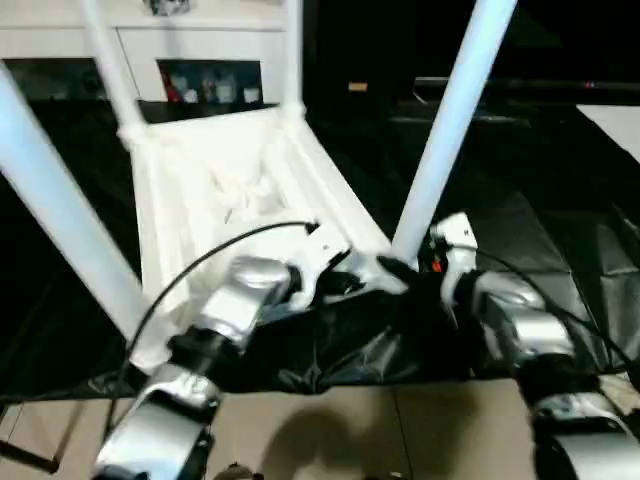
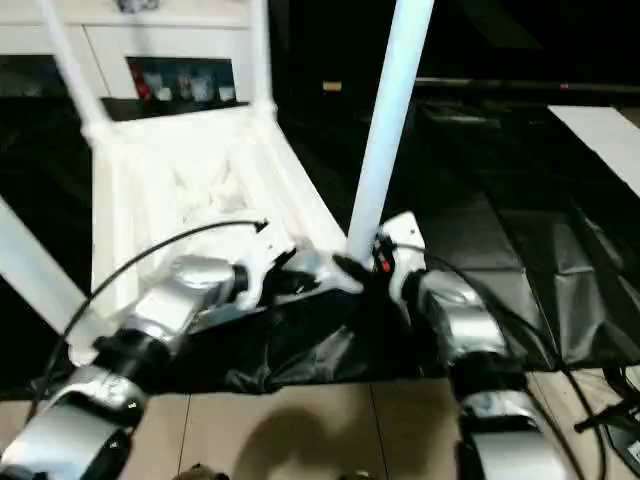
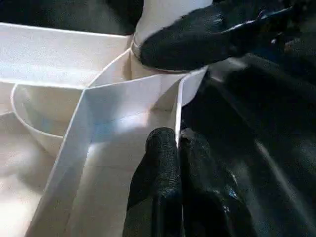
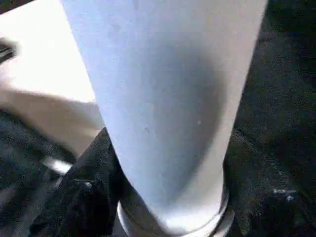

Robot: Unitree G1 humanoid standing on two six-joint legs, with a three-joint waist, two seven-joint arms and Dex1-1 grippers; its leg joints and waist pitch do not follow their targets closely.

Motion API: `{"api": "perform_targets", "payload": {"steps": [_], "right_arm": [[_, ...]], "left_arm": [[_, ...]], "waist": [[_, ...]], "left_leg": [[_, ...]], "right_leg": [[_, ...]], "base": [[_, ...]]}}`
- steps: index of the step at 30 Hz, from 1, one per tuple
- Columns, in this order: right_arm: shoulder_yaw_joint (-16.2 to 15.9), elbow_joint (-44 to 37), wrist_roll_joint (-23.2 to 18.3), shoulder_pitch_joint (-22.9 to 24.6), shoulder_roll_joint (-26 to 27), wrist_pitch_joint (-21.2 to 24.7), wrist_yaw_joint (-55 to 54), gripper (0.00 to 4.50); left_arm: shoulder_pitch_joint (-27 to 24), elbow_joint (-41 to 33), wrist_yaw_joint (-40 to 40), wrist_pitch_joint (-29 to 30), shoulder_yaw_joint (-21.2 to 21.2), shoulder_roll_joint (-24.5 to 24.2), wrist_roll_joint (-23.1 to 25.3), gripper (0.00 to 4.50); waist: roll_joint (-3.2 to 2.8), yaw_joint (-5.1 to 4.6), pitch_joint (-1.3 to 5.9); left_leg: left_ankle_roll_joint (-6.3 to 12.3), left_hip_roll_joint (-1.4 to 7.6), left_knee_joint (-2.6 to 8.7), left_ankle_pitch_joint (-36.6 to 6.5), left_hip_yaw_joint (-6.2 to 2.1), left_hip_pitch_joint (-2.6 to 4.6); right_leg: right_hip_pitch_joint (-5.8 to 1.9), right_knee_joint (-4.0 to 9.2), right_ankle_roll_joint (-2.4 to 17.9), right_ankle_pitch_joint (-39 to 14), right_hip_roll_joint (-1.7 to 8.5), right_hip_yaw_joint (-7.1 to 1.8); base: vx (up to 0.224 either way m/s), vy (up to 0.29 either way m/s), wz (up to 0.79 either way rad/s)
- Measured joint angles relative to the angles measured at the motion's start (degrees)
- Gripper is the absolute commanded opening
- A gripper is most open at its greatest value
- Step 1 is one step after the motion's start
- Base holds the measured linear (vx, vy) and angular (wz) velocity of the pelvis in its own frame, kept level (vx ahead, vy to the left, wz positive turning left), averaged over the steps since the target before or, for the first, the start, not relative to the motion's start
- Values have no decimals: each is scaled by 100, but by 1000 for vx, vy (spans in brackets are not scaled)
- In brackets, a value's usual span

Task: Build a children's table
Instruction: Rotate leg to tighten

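The children's table lies upside down on a black sheet, its white top (image 1: 200,200) showing ribs and a raised rim. Several white legs stand up from its corner sockets. My left gripper (image 1: 345,280) is at the near right corner, and in the left wrist view its fingers (image 3: 163,163) are shut on the thin rim wall (image 3: 178,106). My right gripper (image 1: 405,270) is at the base of the near right leg (image 1: 450,120), just above the socket. Its black fingers (image 4: 81,197) sit on either side of that leg (image 4: 163,98), one pressed against it.
The black sheet (image 1: 560,250) spreads to the right, and beige floor (image 1: 350,430) lies in front of it. A white cabinet with glass doors (image 1: 200,50) stands behind the table. The near left leg (image 1: 50,200) rises beside my left forearm. A black cable (image 1: 200,265) arcs over that forearm.
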State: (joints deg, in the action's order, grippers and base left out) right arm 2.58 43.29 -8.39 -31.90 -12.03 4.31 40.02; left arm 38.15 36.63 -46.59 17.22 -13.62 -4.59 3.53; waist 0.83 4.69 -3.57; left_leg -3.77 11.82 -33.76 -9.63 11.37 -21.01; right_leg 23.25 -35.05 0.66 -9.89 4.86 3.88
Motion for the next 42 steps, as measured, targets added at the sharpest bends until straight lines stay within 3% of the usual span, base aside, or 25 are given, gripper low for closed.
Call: {"api": "perform_targets", "payload": {"steps": [6,7,9,14,25,31,34,38,40,42], "right_arm": [[160,127,-6,-101,236,-120,-580,254],[160,128,-5,-100,236,-136,-581,308],[159,118,-4,-93,227,-134,-544,308],[105,-39,29,0,108,-97,-191,366],[-484,-686,-51,321,-769,94,2009,366],[-938,-1179,-122,460,-1120,188,3037,366],[-1046,-1291,-119,501,-1188,180,3302,366],[-1099,-1340,-118,501,-1227,186,3409,366],[-1144,-1362,-121,501,-1274,207,3512,335],[-1181,-1375,-118,493,-1311,238,3554,331]], "left_arm": [[22,10,364,-1,34,153,83,0],[22,9,363,-2,34,153,83,0],[21,9,336,-6,33,153,83,0],[21,5,169,-24,38,119,73,0],[-161,-224,-1365,-267,-59,-629,-199,0],[-371,-577,-2336,-266,-214,-1067,-392,0],[-378,-620,-2559,-265,-270,-1108,-419,0],[-381,-629,-2649,-247,-278,-1140,-452,0],[-389,-656,-2698,-232,-310,-1162,-477,0],[-402,-678,-2753,-227,-319,-1169,-485,0]], "waist": [[-5,24,3],[-6,24,3],[-6,22,3],[-6,38,2],[-11,128,-3],[-11,273,-3],[-10,336,-4],[-8,346,-5],[-8,350,-5],[-7,359,-5]], "left_leg": [[0,-1,22,-1,3,-8],[0,-1,21,-1,3,-8],[0,-2,20,-1,4,-8],[1,-2,23,-2,4,-10],[1,0,12,0,3,-15],[1,1,17,-1,3,-21],[4,-1,9,-3,7,-24],[4,-1,6,-2,7,-24],[4,-1,8,-2,7,-26],[4,-1,8,-3,6,-26]], "right_leg": [[13,6,-2,-2,0,2],[13,6,-2,-2,0,2],[13,6,-2,-2,0,2],[13,8,-4,-4,0,2],[12,5,-4,-3,1,3],[13,5,-9,-9,1,6],[13,5,-8,-8,7,3],[13,2,-8,-8,7,4],[13,3,-9,-9,8,4],[13,3,-9,-9,8,5]], "base": [[0,0,0],[0,0,0],[0,0,0],[0,0,0],[0,0,0],[0,0,0],[0,0,0],[0,0,0],[0,0,0],[0,0,0]]}}
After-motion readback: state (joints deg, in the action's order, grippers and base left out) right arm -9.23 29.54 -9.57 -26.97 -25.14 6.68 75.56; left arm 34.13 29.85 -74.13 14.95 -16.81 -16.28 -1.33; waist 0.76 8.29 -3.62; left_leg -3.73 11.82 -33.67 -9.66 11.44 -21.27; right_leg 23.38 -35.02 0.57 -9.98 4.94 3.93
